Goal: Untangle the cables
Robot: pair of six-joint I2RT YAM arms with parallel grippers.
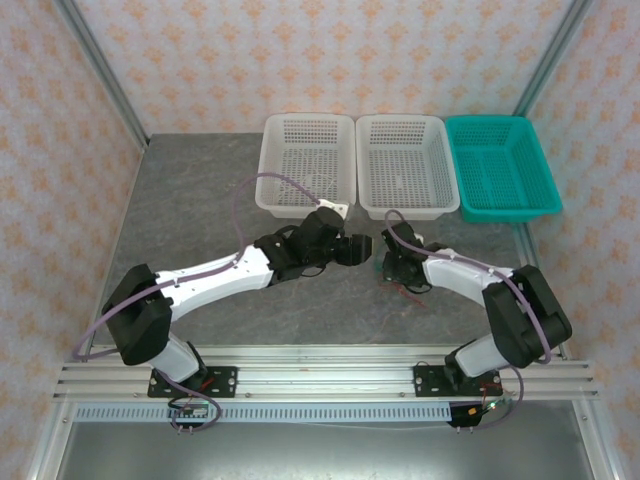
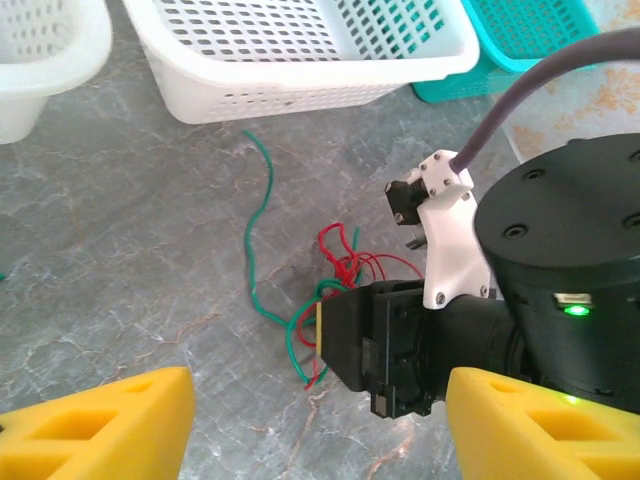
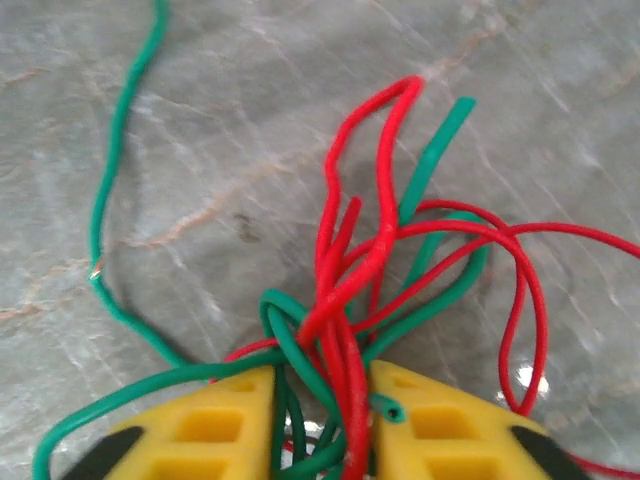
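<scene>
The left arm (image 1: 215, 272) and right arm (image 1: 465, 272) have white shells, black joints and black shoulder housings. A thick purple-grey cable (image 1: 262, 185) loops along each. The left gripper (image 2: 318, 400) and right gripper (image 3: 322, 380) have yellow fingers (image 3: 225, 425) with moulded hollows. A white screwed bracket (image 2: 450, 235) sits beside a green light (image 2: 577, 310).

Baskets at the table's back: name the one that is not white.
The teal basket, at the far right of the row; the left basket and middle basket are white.
</scene>
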